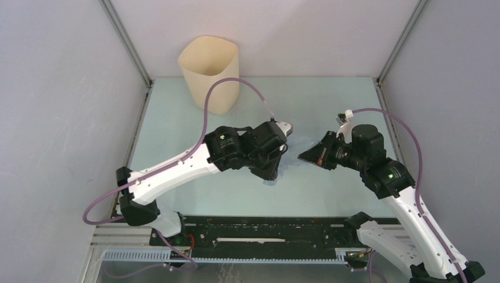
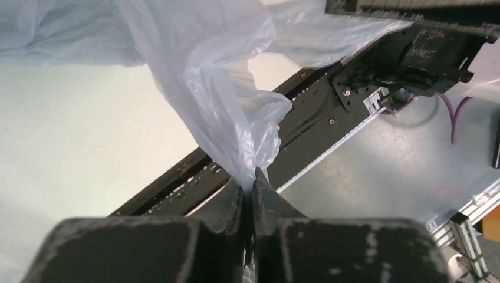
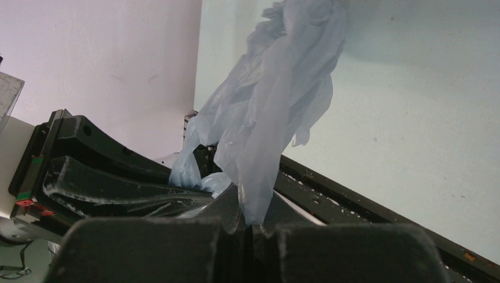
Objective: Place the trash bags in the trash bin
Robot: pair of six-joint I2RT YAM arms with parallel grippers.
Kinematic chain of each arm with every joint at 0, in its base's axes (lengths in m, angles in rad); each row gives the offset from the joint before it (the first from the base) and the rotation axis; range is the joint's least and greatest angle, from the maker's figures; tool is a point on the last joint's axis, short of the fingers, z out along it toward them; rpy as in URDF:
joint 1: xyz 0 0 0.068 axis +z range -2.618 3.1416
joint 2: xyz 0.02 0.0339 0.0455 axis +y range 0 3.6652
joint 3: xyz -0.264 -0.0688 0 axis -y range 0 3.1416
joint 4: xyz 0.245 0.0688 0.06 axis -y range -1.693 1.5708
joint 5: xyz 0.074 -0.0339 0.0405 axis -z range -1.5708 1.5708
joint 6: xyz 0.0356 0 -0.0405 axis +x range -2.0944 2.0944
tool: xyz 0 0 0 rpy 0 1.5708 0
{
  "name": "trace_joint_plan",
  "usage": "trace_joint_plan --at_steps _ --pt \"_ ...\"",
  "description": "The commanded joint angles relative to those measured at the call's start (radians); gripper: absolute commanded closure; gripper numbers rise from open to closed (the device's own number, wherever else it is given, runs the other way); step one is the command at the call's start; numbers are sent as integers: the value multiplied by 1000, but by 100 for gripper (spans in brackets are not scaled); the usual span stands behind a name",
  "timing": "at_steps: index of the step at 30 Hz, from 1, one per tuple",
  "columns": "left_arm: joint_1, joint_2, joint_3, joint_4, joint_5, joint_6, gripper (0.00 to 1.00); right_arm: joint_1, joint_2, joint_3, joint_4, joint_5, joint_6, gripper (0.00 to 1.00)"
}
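The cream-beige trash bin [image 1: 209, 73] stands upright at the back left of the table, open and apart from both arms. The pale-blue translucent trash bag [image 1: 296, 143] is stretched between my two grippers at mid-table. My left gripper [image 1: 275, 169] is shut on one edge of the bag [image 2: 218, 82], with the film pinched at its fingertips [image 2: 250, 186]. My right gripper [image 1: 306, 156] is shut on another part of the bag [image 3: 277, 100], which hangs crumpled from its jaws [image 3: 250, 222]. Both grippers are well in front and to the right of the bin.
Grey enclosure walls [image 1: 59, 88] close in the left, back and right sides. A black mounting rail [image 1: 265, 230] with the arm bases runs along the near edge. A purple cable [image 1: 236, 82] loops over the left arm near the bin.
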Motion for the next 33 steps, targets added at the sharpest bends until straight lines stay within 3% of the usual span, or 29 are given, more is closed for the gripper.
trace_joint_plan --at_steps 1,5,10,15,17,20,23,25,27,29,31,33 --pt "23 -149 -106 39 -42 -17 95 6 -12 35 -51 48 -53 100" --pt "86 -254 -252 46 -47 -30 98 7 0 33 -149 100 -130 100" --pt "258 -358 -424 134 -6 4 96 -9 41 -66 -120 107 -209 100" --pt "485 -226 -414 252 65 43 98 -90 233 -44 57 33 -198 100" --pt "561 -102 -271 252 135 44 100 -160 383 58 114 -80 -172 100" --pt "590 68 141 150 110 81 100 -189 553 385 -43 -59 -219 100" --pt "565 178 717 14 24 134 100 -165 571 746 -205 44 -285 100" --pt "521 171 881 51 -12 199 100 -129 523 934 -239 122 -331 100" --pt "422 12 721 210 -94 303 100 -63 425 954 -168 182 -375 100" --pt "350 -195 321 460 -173 392 100 -20 279 749 -5 217 -405 100" --pt "348 -369 -76 666 -254 345 98 -23 141 475 155 221 -395 100" --pt "389 -467 -381 721 -302 243 100 -49 74 261 177 210 -375 100"
